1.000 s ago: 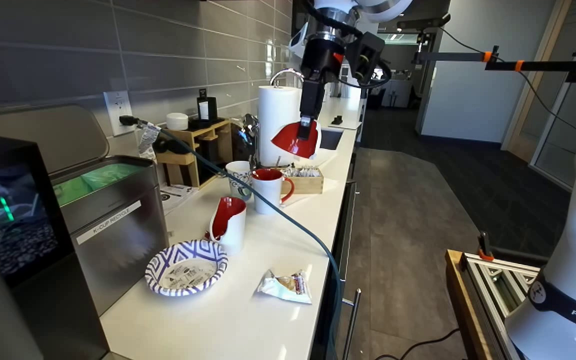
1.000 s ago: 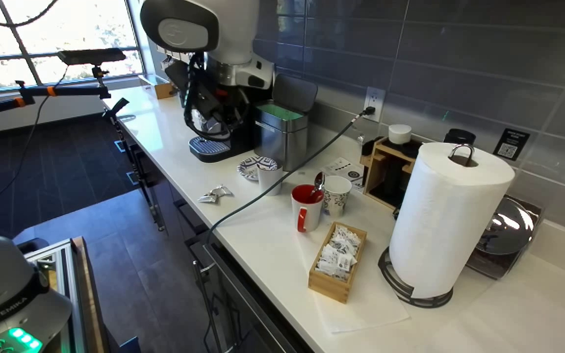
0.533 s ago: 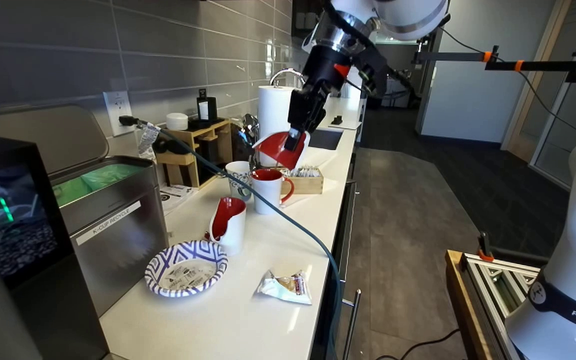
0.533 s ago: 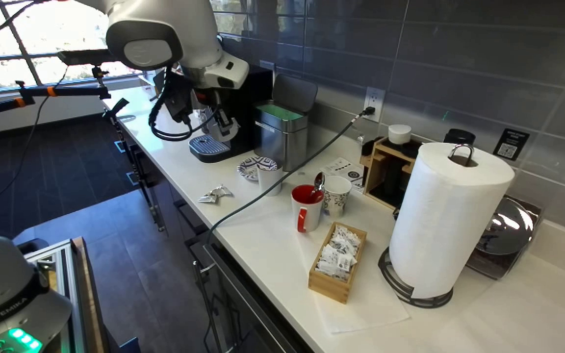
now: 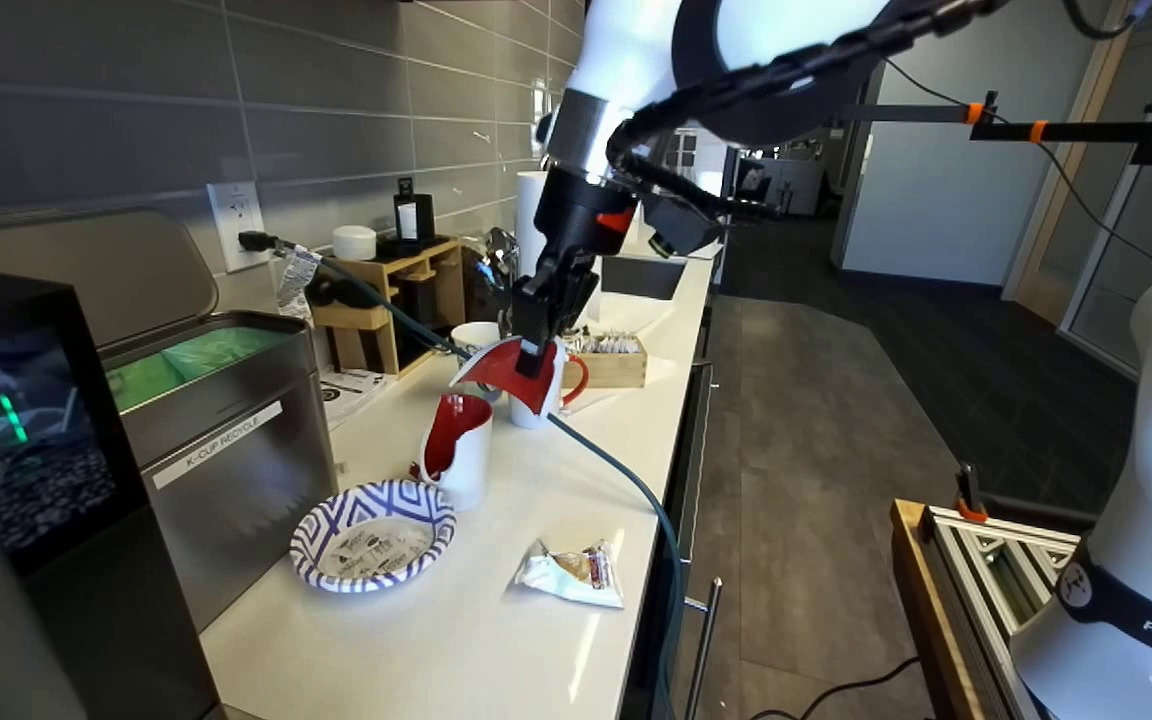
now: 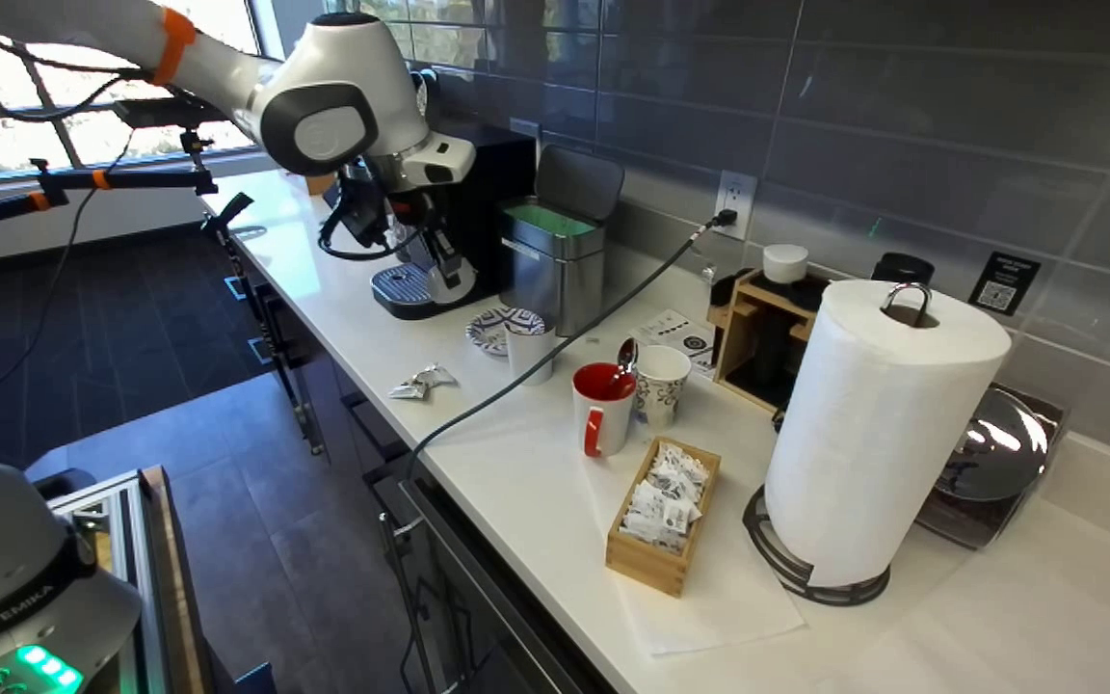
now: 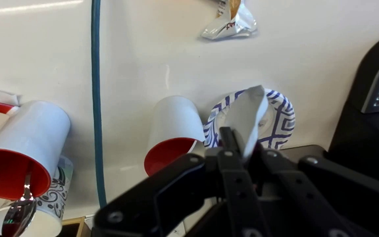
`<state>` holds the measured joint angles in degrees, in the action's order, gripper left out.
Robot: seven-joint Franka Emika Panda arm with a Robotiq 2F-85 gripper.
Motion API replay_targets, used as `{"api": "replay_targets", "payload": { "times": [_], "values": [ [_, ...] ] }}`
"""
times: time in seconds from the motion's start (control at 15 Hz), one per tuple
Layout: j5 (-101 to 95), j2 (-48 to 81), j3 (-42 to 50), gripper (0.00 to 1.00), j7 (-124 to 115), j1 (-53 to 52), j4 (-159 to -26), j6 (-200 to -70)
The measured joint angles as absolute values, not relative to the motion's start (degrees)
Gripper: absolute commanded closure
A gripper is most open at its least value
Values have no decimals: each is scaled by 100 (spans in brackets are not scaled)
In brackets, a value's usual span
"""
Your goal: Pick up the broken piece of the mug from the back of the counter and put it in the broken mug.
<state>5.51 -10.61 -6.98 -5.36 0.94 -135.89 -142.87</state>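
My gripper (image 5: pixel 533 358) is shut on the broken piece of the mug (image 5: pixel 501 372), a curved, jagged shard, red on one face and white on the other. It hangs tilted above the counter (image 5: pixel 536 650). In the wrist view the shard (image 7: pixel 245 113) shows its pale face beyond the gripper (image 7: pixel 239 143), overlapping a patterned bowl; one fingertip is hidden behind it. The broken mug (image 5: pixel 471 465), white outside and red inside with part of its wall gone, stands upright on the counter. The wrist view has this mug (image 7: pixel 176 121) left of the shard. Shard and broken mug are apart.
A whole mug (image 6: pixel 618 424) with a red handle and a paper cup (image 6: pixel 661 386) stand near the broken mug. Around it are the bowl (image 5: pixel 311 545), a snack packet (image 5: pixel 571 575), and a steel bin (image 5: pixel 236 480). A cable (image 7: pixel 96 98) crosses the counter.
Still gripped, the shard has come down and moved left in the exterior view that shows its red face, nearer the broken mug. The items on the counter have stayed put.
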Motion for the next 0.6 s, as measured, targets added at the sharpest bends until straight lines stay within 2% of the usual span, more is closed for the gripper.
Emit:
{"api": "replay_targets", "payload": {
  "times": [0.27, 0.33, 0.47, 0.53, 0.6],
  "values": [
    [-39, -259, -640, 97, -665, 93, -12795, -14286],
    [-60, -40, -600, 89, -613, 90, -12549, -14252],
    [-59, 146, -546, 89, -591, 83, -12380, -14246],
    [-59, 140, -541, 97, -591, 73, -12390, -14246],
    [-59, 111, -541, 97, -591, 61, -12410, -14246]
  ]
}}
